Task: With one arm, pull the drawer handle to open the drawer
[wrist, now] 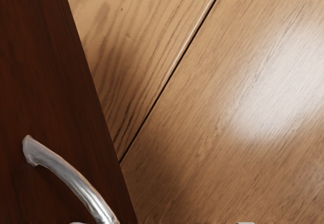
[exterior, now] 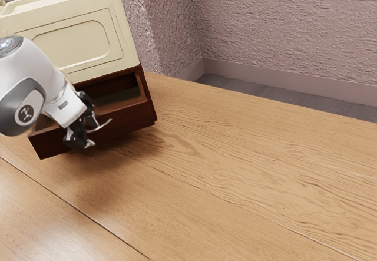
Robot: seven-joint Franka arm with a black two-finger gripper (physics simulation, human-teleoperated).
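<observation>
Gripper (exterior: 92,135): stood at the drawer front, its fingers apart, clamped on nothing.
Handle (exterior: 103,124): lay just beside the fingertips, its bowed length reaching toward the exterior view's right, along the front.
Drawer (exterior: 126,117): stood partly out of the cabinet (exterior: 73,44).
Pull: likely needed a grip on the handle, then travel away from the cabinet.

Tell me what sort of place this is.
Probably the corner of an ordinary indoor room, perhaps in a home; which room I cannot tell. The signs are a rough-textured wall with a plain baseboard, and a wood-grained tabletop.
</observation>
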